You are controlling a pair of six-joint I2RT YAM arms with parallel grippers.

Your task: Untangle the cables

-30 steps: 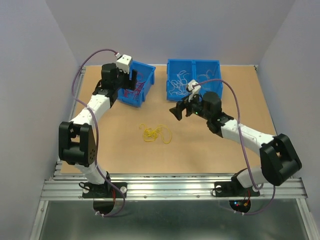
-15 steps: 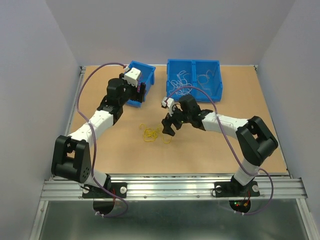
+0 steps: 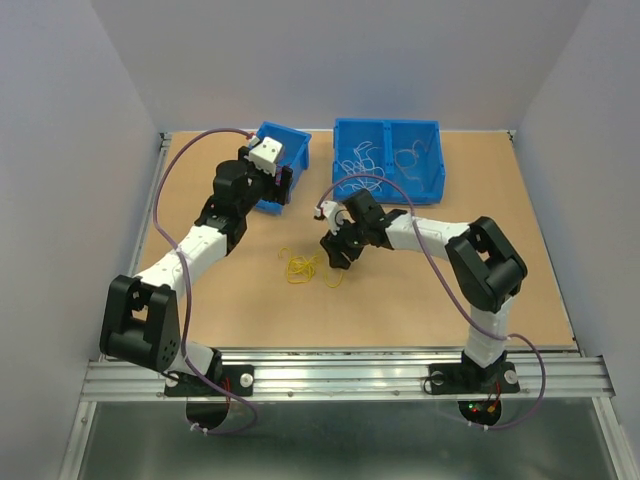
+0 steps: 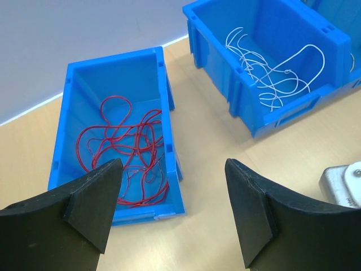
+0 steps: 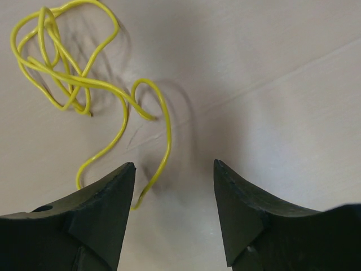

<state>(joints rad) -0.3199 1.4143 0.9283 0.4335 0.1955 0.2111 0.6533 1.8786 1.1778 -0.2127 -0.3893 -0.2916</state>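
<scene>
Loose yellow cables (image 3: pixel 306 267) lie in curly loops on the table's middle; they also show in the right wrist view (image 5: pixel 84 84). My right gripper (image 3: pixel 336 253) is open and empty, low over the table just right of them (image 5: pixel 175 169). Red cables (image 4: pixel 127 144) lie in the small blue bin (image 4: pixel 115 68), which stands at the back left (image 3: pixel 283 148). White cables (image 3: pixel 362 160) lie in the large blue bin (image 3: pixel 388 128) and also show in the left wrist view (image 4: pixel 271 73). My left gripper (image 3: pixel 283 187) is open and empty in front of the small bin (image 4: pixel 172 197).
The large blue bin has two compartments, both holding white wires. Grey walls enclose the table on three sides. A metal rail (image 3: pixel 340 375) runs along the near edge.
My right gripper has swung left and down from near the large bin to the yellow cables. My left gripper has moved only slightly near the small bin.
</scene>
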